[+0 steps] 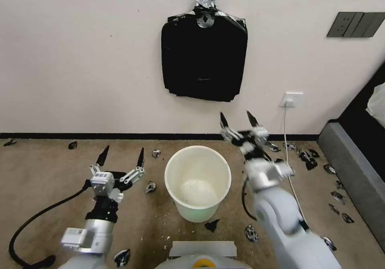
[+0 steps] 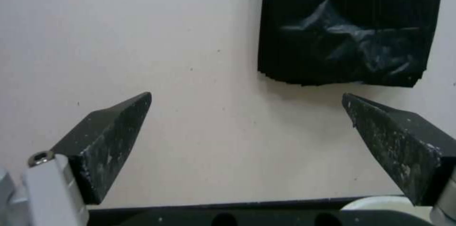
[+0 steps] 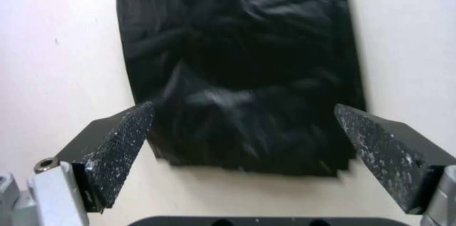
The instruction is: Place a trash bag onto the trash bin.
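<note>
room: pale wall (image 1: 80, 60) above a dark skirting line, tan carpet floor (image 1: 48, 168) below, strewn with small torn black scraps (image 1: 150, 187). bundle of bags (image 1: 204, 58): flat, squarish, black, hung on the wall by a silvery bunched top, long axis vertical, directly above and behind the bin; no single trash bag is yet separated from it, so the task's bag is judged to be among this stock. trash bin (image 1: 198, 183): round, white, upright on the floor, centred before the robot, unlined, between the two arms. right arm: raised, right claw (image 1: 239, 124) with tips apart and empty, pointing up toward the bundle's lower edge, which lies above and slightly to its left; judged the nearer arm for the pull. left arm: lower, left claw (image 1: 121, 156) with tips apart and empty, just left of the bin, well below the bundle. socket (image 1: 291, 100) with white cable on the wall at right. view notes: right wrist view has the bundle (image 3: 240, 72) framed squarely between the spread tips of the right claw (image 3: 242, 119), crinkles and stepped lower edge legible; left wrist view has the bundle (image 2: 347, 30) offset to one side of the left claw (image 2: 247, 101), with a sliver of bin rim (image 2: 380, 203) at the frame edge; head view alone gives the bin, the hanging point and both arms together.
</note>
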Tool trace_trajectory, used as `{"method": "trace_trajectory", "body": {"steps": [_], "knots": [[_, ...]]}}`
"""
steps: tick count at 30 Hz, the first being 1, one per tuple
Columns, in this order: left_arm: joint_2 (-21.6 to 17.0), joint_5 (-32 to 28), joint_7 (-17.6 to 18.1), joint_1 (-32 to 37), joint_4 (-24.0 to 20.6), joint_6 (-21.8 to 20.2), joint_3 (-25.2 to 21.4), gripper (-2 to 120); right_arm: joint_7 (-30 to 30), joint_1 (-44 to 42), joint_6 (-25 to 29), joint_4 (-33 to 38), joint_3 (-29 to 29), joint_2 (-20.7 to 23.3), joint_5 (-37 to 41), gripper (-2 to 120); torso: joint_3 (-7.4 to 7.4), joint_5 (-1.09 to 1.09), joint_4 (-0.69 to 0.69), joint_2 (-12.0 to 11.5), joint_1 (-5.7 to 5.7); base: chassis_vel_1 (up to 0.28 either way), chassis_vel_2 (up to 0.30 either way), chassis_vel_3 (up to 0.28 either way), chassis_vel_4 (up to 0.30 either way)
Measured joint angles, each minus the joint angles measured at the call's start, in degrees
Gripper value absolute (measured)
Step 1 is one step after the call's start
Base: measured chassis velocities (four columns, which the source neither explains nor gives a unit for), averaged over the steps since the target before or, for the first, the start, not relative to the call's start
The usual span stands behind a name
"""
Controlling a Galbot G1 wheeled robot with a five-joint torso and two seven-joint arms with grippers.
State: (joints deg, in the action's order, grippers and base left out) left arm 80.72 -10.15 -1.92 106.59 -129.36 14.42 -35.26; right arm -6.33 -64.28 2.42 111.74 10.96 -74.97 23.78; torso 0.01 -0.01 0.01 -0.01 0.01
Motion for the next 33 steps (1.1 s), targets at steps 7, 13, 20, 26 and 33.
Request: {"method": "trace_trajectory", "body": {"steps": [7, 13, 20, 26, 33], "knots": [[1.78, 0.54, -0.43, 1.52, 0.61, 1.11, -0.96, 100, -0.91, 16.0, -4.98, -4.9, -4.17, -1.85, 16.34, 100, 0.0, 0.01, 0.0, 0.0, 0.0, 0.0, 0.0, 0.0, 0.0], [1.96, 0.99, -0.46, 1.94, 0.64, 1.31, -1.31, 100, -1.42, 26.4, -8.24, -8.56, -3.44, -5.36, 34.14, 100, 0.0, 0.0, 0.0, 0.0, 0.0, 0.0, 0.0, 0.0, 0.0], [4.37, 1.98, -0.44, 3.2, -0.01, 2.51, -1.27, 100, -1.04, 35.23, -9.64, -15.61, -0.39, -8.21, 50.06, 100, 0.0, 0.01, 0.0, 0.0, 0.0, 0.0, 0.0, 0.0, 0.0], [4.61, 2.0, -0.34, 3.64, -0.39, 3.79, -1.89, 100, 0.22, 37.86, -9.76, -19.4, 0.65, -8.87, 54.13, 100, 0.0, 0.02, -0.01, 0.0, 0.0, 0.0, 0.0, 0.0, 0.0], [4.47, 0.64, -0.12, 3.7, -0.4, 4.14, -2.87, 100, 2.19, 40.33, -10.06, -21.35, 0.32, -8.7, 54.67, 100, -0.01, 0.01, -0.01, 0.0, 0.0, 0.0, 0.0, 0.0, 0.0]]}}
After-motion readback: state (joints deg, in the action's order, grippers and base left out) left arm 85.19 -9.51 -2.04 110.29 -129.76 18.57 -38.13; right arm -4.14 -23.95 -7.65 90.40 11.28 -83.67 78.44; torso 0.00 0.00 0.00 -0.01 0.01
